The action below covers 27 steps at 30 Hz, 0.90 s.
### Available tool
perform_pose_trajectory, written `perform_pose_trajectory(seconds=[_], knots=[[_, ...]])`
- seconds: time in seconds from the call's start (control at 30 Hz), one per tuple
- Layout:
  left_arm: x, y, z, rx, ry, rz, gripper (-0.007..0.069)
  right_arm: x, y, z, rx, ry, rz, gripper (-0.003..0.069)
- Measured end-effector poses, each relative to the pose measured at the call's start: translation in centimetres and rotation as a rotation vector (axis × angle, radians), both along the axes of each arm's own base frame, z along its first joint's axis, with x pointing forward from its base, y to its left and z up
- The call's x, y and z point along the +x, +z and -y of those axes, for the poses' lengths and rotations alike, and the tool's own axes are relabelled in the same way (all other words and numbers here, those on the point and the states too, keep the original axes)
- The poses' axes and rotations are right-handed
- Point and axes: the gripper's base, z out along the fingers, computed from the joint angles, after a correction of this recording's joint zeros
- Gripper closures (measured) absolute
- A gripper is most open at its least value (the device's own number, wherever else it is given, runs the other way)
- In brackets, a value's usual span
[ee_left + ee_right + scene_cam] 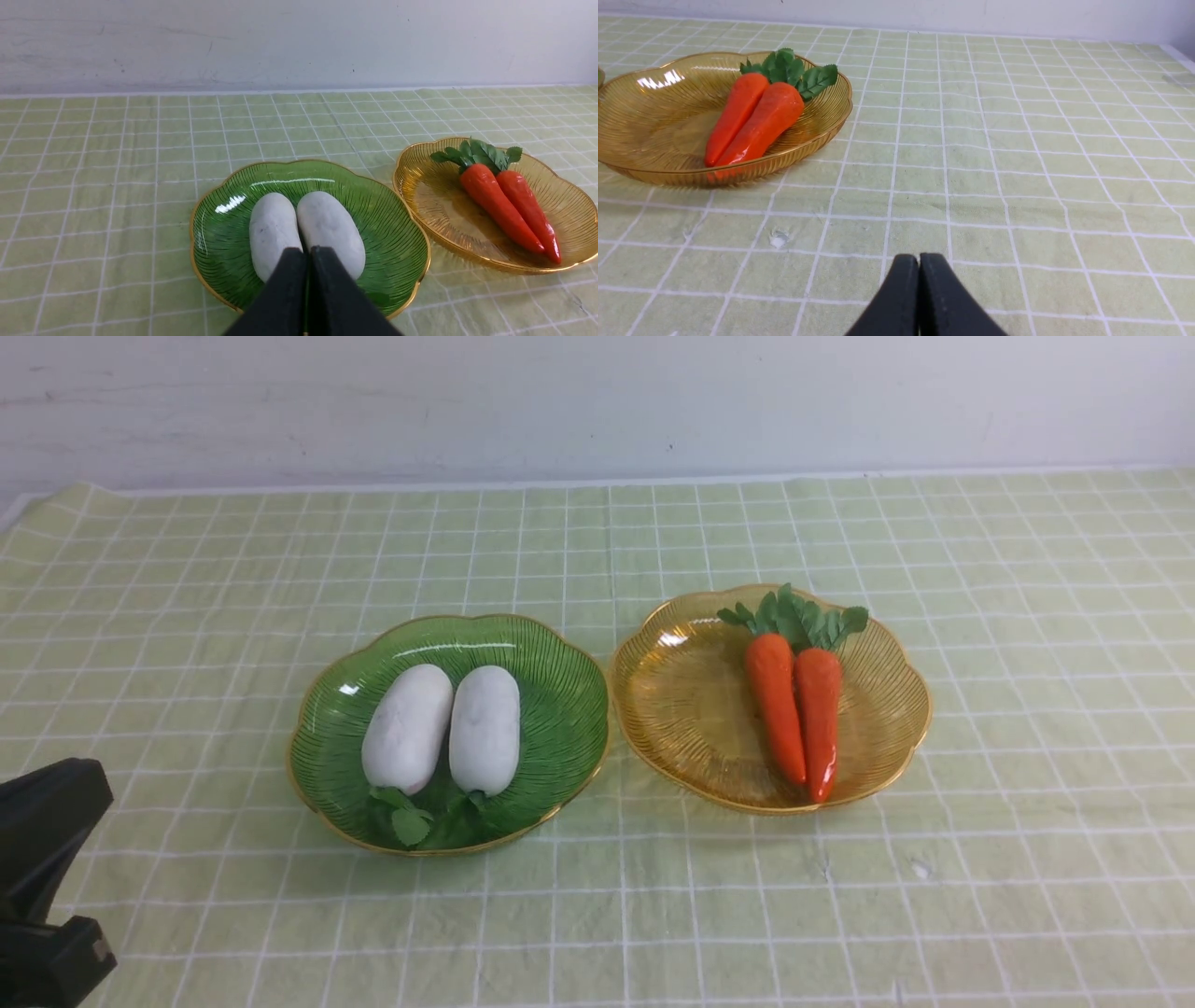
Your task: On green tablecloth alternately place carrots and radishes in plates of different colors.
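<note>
Black fingers point(275, 298), pressed together, front scalloped, ribbed plates point(560, 803) cradling glossy tapered carrots point(820, 709), plump radishes point(408, 728).

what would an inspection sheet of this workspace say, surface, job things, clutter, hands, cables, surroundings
Surface: pale green tablecloth with white grid lines, slightly wrinkled
Job's things: two white radishes in green plate; two orange carrots in amber plate
Clutter: nothing seen
Hands: left hand shut, empty; right hand shut, empty
Cables: nothing seen
Surroundings: pale wall behind the cloth, with faint marks
</note>
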Motion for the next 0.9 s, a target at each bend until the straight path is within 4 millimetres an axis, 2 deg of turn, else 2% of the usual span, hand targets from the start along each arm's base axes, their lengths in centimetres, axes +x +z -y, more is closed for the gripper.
perform_pose_trajectory(seconds=[0.13,0.27,0.3,0.37,0.5,0.6,0.9], knots=[[0.0,-1.3,-0.1,0.011,0.005,-0.010,0.0632,0.0,0.0,0.0,0.000,0.000,0.000,0.0673],[-1.4,-5.8,-0.6,0.086,0.013,-0.013,0.0632,0.0,0.0,0.0,0.000,0.000,0.000,0.0673],[-1.5,-6.1,-0.6,0.091,0.013,-0.013,0.0632,0.0,0.0,0.0,0.000,0.000,0.000,0.0673],[-2.4,-8.9,-1.0,0.139,0.025,-0.022,0.0632,0.0,0.0,0.0,0.000,0.000,0.000,0.0673],[-3.3,-12.0,-1.5,0.158,0.060,-0.014,0.0632,0.0,0.0,0.0,0.000,0.000,0.000,0.0673],[-3.7,-12.3,-1.6,0.154,0.076,0.026,0.0632,0.0,0.0,0.0,0.000,0.000,0.000,0.0673],[-3.9,-13.0,-2.2,0.170,0.168,-0.048,0.0632,0.0,0.0,0.0,-0.001,0.000,0.000,0.0673]])
